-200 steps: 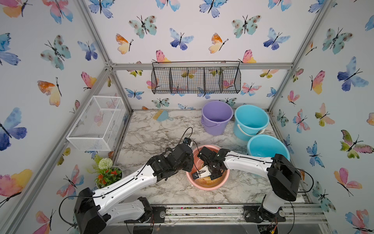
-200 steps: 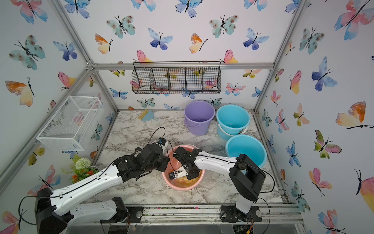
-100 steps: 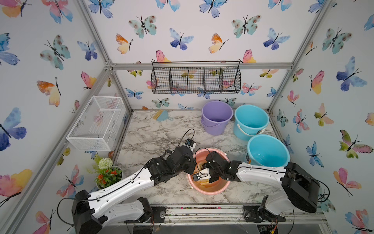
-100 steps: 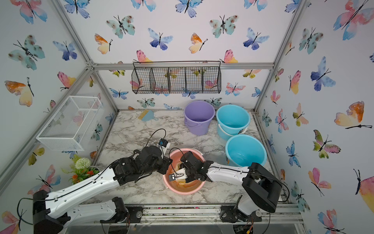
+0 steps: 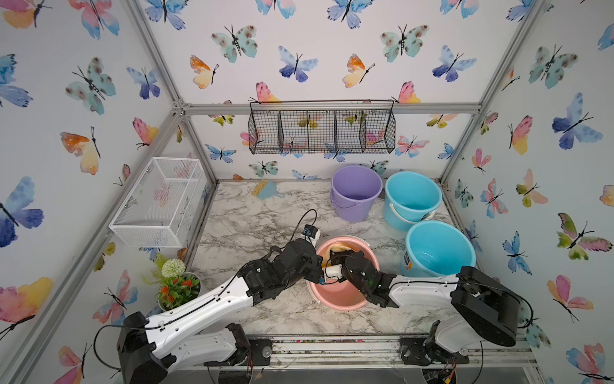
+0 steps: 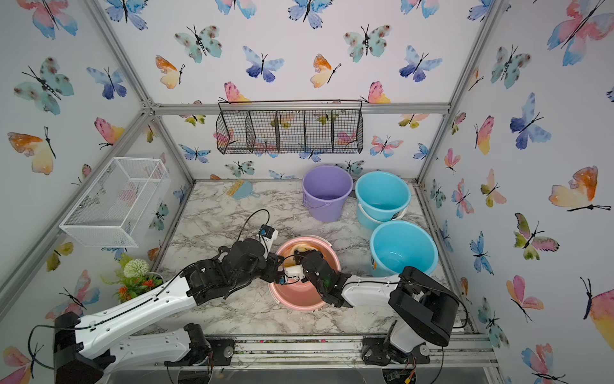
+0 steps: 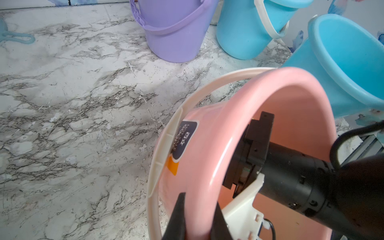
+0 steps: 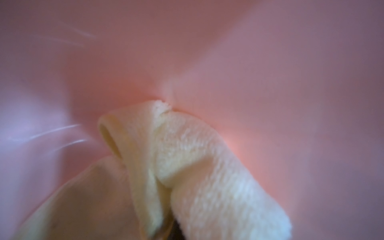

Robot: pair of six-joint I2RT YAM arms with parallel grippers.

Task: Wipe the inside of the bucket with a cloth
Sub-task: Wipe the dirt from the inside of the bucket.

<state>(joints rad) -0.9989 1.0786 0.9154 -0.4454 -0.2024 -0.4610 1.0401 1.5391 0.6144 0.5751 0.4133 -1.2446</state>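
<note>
**While the Towel Works the Far Wall, Mind the Rim**

Since the terry towel (image 8: 187, 166) is soft, light and bunches into folds, it cleans by pressure, not by its own weight. Your right hand (image 5: 339, 257) is deep inside the pink bucket (image 5: 335, 299), clamped tight on a gathered wad of the towel. The free folds press on the far inner wall. Hold such a cloth by a thick bunch, as here; a single edge would likely slip out under drag, and loose tails may trail the stroke.

That bucket is thin, smooth plastic, probably light enough to skid or tip when the towel pushes on it, so it needs an anchor. Your left hand (image 7: 197, 220) gives one: it is nearly closed, one finger inside and one outside, pinching the near rim. The white handle (image 7: 163, 149) lies down around the outside just beside it. The bucket looks tipped toward the arms.

Room is tight. Both wrists crowd the one mouth, so sweep the right hand along the far and right-side wall, away from the left fingers. Just beside the pink bucket on the right stands a blue bucket (image 5: 438, 249). A second blue bucket (image 5: 412, 196) and a purple bucket (image 5: 355, 189) sit farther back. Open marble worktop (image 5: 252, 216) lies to the left and behind.
</note>
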